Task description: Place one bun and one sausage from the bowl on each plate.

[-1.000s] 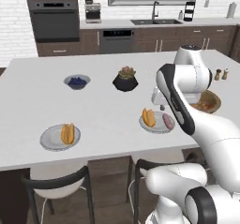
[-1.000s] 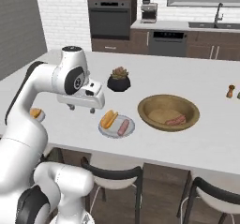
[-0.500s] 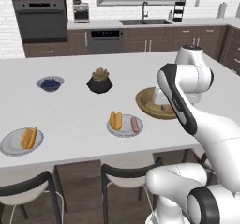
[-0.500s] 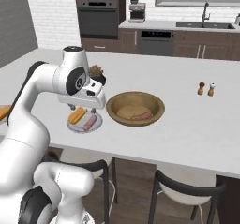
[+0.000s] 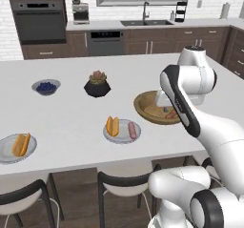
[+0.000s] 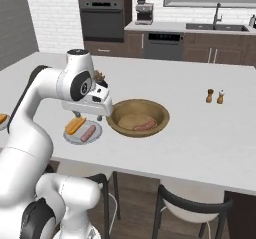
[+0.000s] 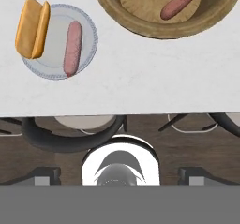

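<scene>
- The fingers are wide open and empty; the gripper (image 6: 85,114) hangs above the surface (image 5: 71,117) between the near plate (image 7: 89,40) and the bowl (image 6: 115,123).
- That near plate carries a bun (image 7: 32,27) and a sausage (image 7: 72,48) side by side, apart.
- The bowl just beside it holds one sausage (image 7: 180,2).
- The far plate (image 5: 5,156) at the surface's left end has a bun (image 5: 21,144).
- A berry bowl (image 5: 45,87) and plant pot (image 5: 97,85) stand further back.

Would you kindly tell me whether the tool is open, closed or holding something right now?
The tool: it is open, with nothing between the fingers.
</scene>
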